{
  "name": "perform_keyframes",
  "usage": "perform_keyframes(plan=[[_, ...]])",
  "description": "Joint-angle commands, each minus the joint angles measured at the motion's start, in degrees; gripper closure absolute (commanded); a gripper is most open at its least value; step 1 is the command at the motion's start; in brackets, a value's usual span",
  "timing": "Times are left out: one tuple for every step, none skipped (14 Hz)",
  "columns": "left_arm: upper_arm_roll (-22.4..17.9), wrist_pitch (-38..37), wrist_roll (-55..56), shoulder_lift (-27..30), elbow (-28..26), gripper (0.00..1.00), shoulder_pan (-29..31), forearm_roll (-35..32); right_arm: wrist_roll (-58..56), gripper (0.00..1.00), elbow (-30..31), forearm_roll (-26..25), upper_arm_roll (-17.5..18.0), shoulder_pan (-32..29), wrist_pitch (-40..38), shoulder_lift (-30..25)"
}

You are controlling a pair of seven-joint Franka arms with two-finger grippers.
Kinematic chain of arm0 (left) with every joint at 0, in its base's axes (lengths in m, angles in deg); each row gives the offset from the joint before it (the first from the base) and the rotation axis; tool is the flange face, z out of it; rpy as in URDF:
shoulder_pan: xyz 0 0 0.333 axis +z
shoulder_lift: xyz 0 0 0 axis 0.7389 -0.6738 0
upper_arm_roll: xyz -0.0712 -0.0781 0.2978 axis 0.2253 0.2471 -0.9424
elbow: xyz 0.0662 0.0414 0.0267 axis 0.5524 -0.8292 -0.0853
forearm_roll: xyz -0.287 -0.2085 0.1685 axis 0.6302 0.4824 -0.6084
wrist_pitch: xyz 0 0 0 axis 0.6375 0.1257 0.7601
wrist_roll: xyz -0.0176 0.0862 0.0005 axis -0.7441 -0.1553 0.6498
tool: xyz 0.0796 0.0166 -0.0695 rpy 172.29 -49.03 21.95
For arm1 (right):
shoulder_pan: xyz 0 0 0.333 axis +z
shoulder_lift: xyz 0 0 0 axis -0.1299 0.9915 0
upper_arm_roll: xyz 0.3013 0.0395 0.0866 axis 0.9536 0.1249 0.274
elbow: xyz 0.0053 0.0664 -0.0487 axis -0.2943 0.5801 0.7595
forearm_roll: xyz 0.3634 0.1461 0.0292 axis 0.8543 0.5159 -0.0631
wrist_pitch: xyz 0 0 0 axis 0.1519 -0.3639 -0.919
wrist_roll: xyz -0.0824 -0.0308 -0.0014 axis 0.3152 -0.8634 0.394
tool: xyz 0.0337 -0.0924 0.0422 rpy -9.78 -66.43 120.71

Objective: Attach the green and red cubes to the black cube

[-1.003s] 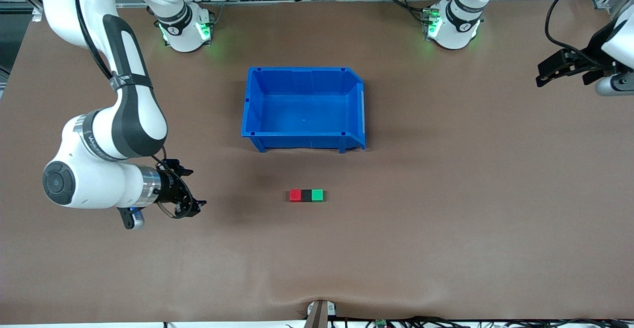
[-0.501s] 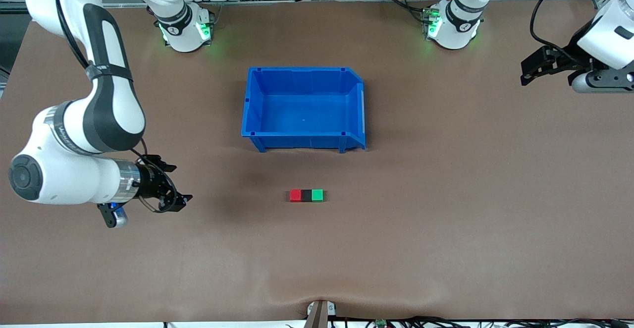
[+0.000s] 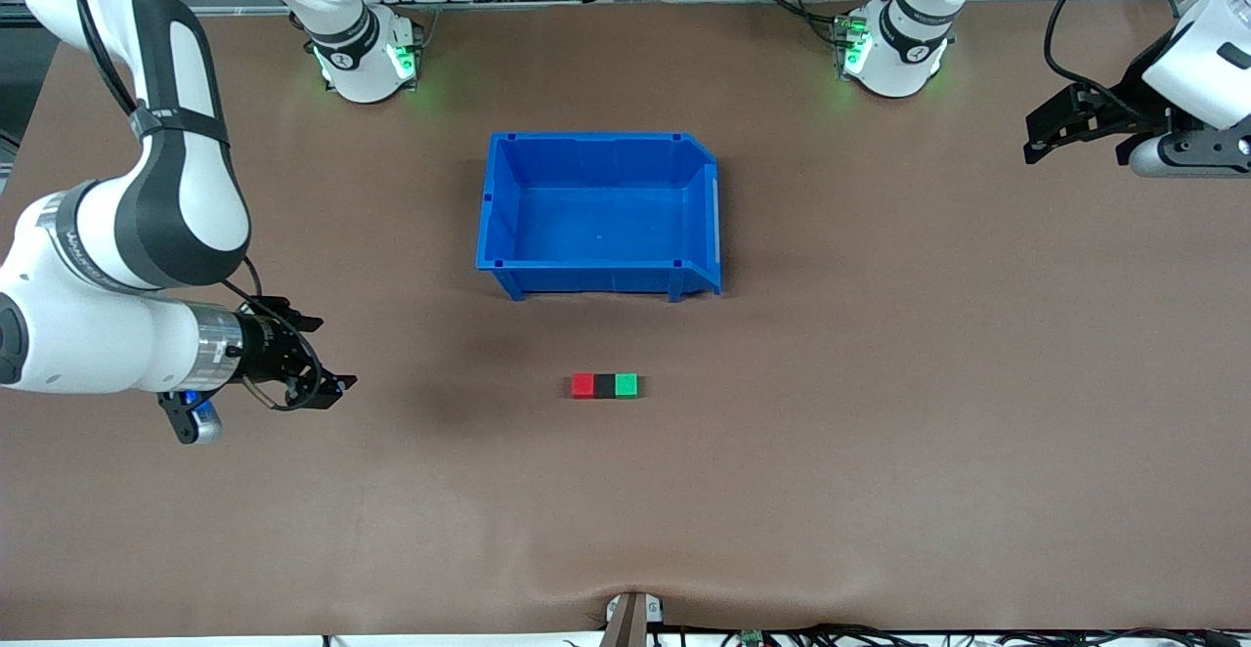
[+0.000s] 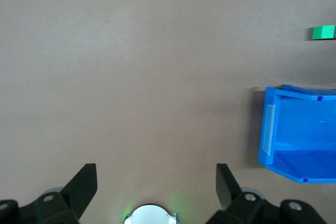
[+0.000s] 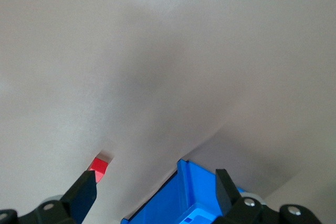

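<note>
On the brown tabletop [image 3: 880, 432] the three small cubes sit in one tight row, touching side to side: the red cube [image 3: 582, 385] toward the right arm's end, the black cube [image 3: 604, 386] in the middle, and the green cube [image 3: 626, 385] toward the left arm's end. The row lies nearer to the front camera than the blue bin [image 3: 599, 215], which stands upright and holds nothing, with a strip of bare tabletop between bin and cubes. The right hand [image 3: 318, 373] hangs over the tabletop at the right arm's end, well apart from the cubes, its two fingers spread wide with nothing between them; its wrist view catches the red cube and a corner of the bin. The left hand [image 3: 1038, 134] hangs over the tabletop at the left arm's end, also well apart from the cubes, fingers likewise spread and holding nothing; its wrist view shows the green cube and one end of the bin.
</note>
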Motion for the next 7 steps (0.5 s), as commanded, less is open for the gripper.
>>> perform_keyframes(plan=[[0.2, 0.0, 0.1, 0.0, 0.3, 0.0, 0.3, 0.1, -1.0, 0.0, 0.9, -0.9, 1.0, -1.6, -0.8, -2.4], [0.3, 0.0, 0.1, 0.1, 0.0, 0.0, 0.4, 0.0, -1.6, 0.0, 0.9, -0.9, 1.0, -1.7, -0.8, -2.8], [0.4, -0.1, -0.3, 0.1, -0.3, 0.0, 0.4, 0.0, -2.3, 0.0, 0.9, -0.9, 1.0, -2.0, -1.6, -2.9], [0.3, -0.3, -0.4, 0.2, -0.4, 0.0, 0.5, 0.0, -3.7, 0.0, 0.8, -0.9, 0.9, -2.6, -3.1, -3.2], [0.3, -0.3, -0.4, 0.1, -0.4, 0.0, 0.5, 0.0, -5.7, 0.0, 0.7, -0.9, 0.9, -2.8, -3.8, -3.3], [0.2, -0.1, -0.2, 0.1, -0.3, 0.0, 0.5, 0.0, -7.0, 0.0, 0.7, -0.9, 1.0, -3.4, -4.0, -3.4], [0.2, 0.2, 0.0, 0.1, -0.2, 0.0, 0.5, -0.1, -7.2, 0.0, 0.7, -1.0, 1.0, -3.8, -4.0, -3.5]])
